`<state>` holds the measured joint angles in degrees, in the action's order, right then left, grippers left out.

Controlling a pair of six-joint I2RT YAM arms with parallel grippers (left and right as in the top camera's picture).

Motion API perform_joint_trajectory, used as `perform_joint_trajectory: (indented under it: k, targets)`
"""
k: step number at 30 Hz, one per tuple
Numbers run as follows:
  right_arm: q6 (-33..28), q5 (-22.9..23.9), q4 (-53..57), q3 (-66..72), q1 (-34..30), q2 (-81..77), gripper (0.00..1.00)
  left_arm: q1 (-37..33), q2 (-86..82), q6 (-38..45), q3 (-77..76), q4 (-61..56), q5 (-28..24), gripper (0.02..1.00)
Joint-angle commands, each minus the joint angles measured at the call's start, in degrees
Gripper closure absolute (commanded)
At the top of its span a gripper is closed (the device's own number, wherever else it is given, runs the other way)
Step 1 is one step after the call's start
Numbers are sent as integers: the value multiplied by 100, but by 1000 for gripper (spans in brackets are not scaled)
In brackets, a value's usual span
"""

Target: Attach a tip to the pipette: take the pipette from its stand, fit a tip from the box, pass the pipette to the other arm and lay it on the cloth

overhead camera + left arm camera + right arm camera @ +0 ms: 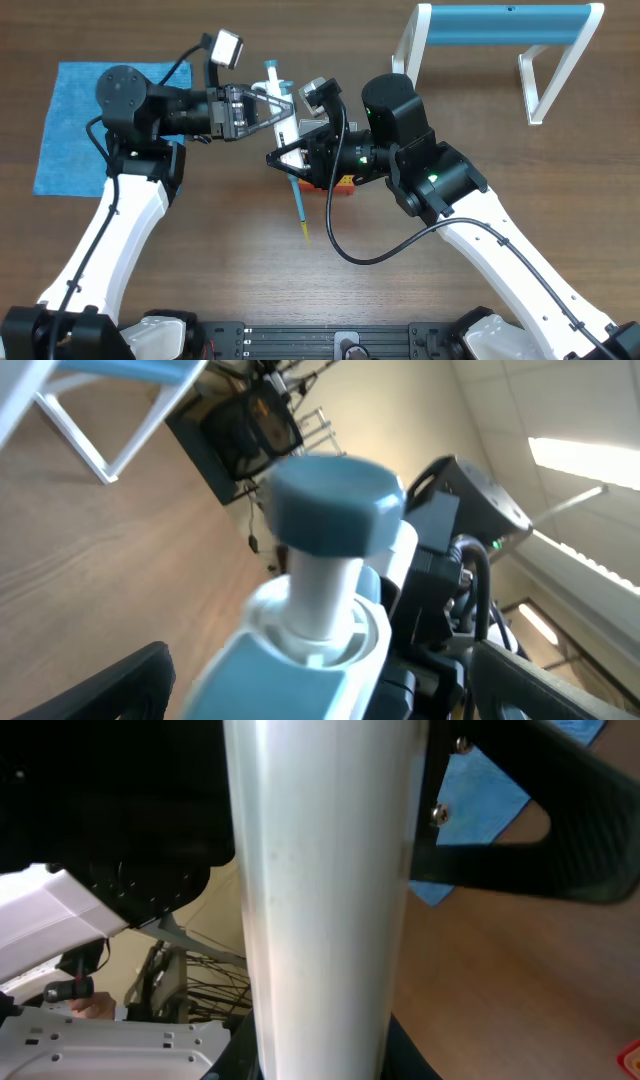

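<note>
The pipette (290, 140), white with a blue plunger head (271, 72) and a yellow tip (304, 230), hangs tilted over the table's middle. My right gripper (286, 152) is shut on its white body (320, 900), with one black finger (520, 850) pressed against its side. My left gripper (272, 108) comes in from the left and stands open around the pipette's upper part. In the left wrist view the plunger head (335, 505) rises between the spread fingers (130, 680), with a gap on each side. The blue cloth (80, 120) lies flat at the far left.
The red tip box (345, 183) sits on the table, mostly hidden under my right arm. The white and blue pipette stand (505, 30) is at the back right. Bare wooden table stretches along the front, between the two arms.
</note>
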<state>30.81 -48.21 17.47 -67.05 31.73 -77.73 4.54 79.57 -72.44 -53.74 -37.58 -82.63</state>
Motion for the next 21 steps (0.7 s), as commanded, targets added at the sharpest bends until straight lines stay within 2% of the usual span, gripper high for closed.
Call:
perform_joint_trajectory:
  k: [1,2,3,4,7,9,10,11,12,14,15,16,17,19,21]
  targets:
    - [-109,-138,-72,-31,17,63,921,109,31,291,-155,-37,-210,180]
    - [-109,-140,-72,-31,17,63,921,105,31,315,-155,-37,-210,268]
    - [-109,-138,-72,-31,17,63,921,101,31,361,-155,-37,-210,446]
    - [-109,-138,-72,-31,15,63,921,101,31,380,-155,-37,-214,520]
    - [-107,-142,-70,-31,-20,63,921,101,31,396,-155,-15,-214,520]
    - [-107,-142,-70,-31,-59,63,921,101,33,396,-155,-15,-212,739]
    - [-107,-142,-72,-31,-81,63,928,101,33,396,-155,-15,-212,818]
    - [-107,-142,-72,-31,-94,63,921,101,33,396,-155,-15,-210,947]
    - [-107,-144,-72,-31,-96,63,921,101,33,396,-155,-15,-210,991]
    - [-107,-144,-72,-31,-96,63,882,101,33,396,-155,-13,-203,991]
    - [-107,-157,-70,-31,-96,63,584,101,33,396,-155,-13,-201,989]
    - [-107,-160,-70,-31,-96,63,417,101,33,396,-155,-13,-184,991]
    - [-107,-160,-66,-31,-96,63,119,101,35,396,-155,-13,-170,991]
    - [-107,-190,-44,-31,-138,63,117,101,61,400,-155,31,-168,991]
    - [-234,-616,57,-31,-356,81,117,48,138,601,-155,328,-170,991]
